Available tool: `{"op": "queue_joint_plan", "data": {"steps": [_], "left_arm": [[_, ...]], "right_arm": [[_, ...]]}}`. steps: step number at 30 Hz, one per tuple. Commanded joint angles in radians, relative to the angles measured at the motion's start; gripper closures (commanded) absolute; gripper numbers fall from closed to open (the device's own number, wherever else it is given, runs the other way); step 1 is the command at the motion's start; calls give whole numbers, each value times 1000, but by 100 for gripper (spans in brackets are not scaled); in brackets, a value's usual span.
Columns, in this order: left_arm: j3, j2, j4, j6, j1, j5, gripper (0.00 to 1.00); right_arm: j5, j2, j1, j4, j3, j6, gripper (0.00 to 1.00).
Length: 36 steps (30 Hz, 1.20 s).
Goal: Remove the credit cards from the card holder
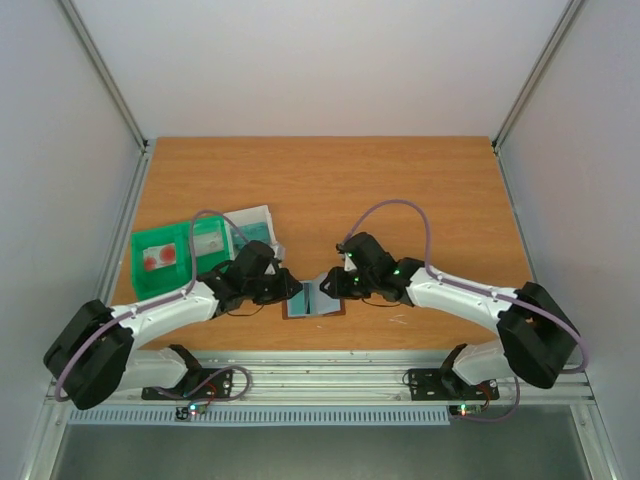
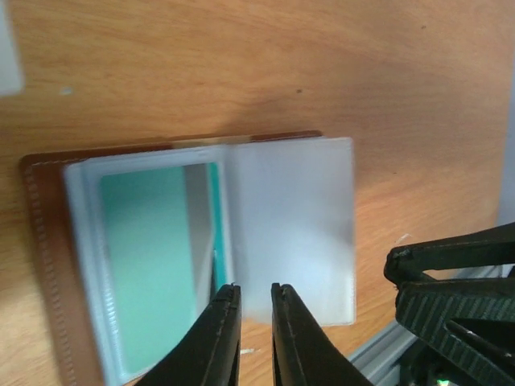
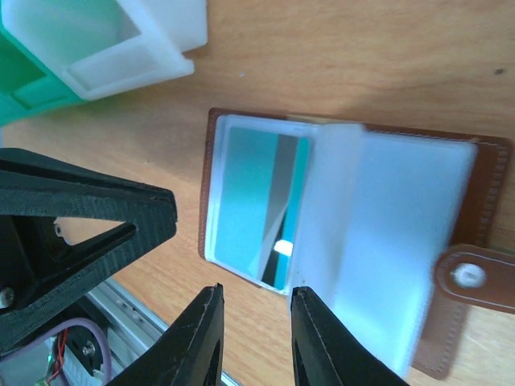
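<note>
Closest to lens on left wrist view, noted left gripper (image 2: 253,293) with jaws nearly together at lower edge of frosted sleeve (image 2: 294,233); could not tell if pinching it. Found card holder (image 2: 44,241) lying open on table (image 2: 241,72), teal-green card (image 2: 145,257) tucked in its pocket. On right wrist view, saw right gripper (image 3: 256,301) parted, gripping nothing, just off that card's edge, tray (image 3: 121,56) nearby. From top view, confirmed both grippers meeting at card holder. Judged no card out yet, whole extraction left.
</note>
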Motion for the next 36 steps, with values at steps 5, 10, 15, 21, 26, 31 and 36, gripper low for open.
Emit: {"op": "queue_joint_plan", "data": {"steps": [5, 10, 15, 21, 26, 31, 36], "left_arm": [[-62, -70, -106, 22, -2, -60, 98], [-99, -61, -18, -2, 3, -20, 100], [-104, -4, 33, -6, 14, 33, 100], [-115, 0, 42, -10, 18, 25, 100], [-115, -1, 22, 8, 19, 23, 100], [-120, 8, 25, 10, 19, 26, 100], [-122, 18, 13, 20, 19, 20, 100]], "right_arm": [[-15, 108, 66, 52, 72, 9, 77], [-48, 231, 66, 76, 93, -6, 77], [-60, 303, 65, 65, 104, -16, 78], [12, 305, 63, 24, 90, -31, 83], [-19, 291, 61, 49, 89, -24, 84], [-63, 311, 62, 95, 90, -1, 84], [-94, 345, 59, 126, 82, 17, 85]]}}
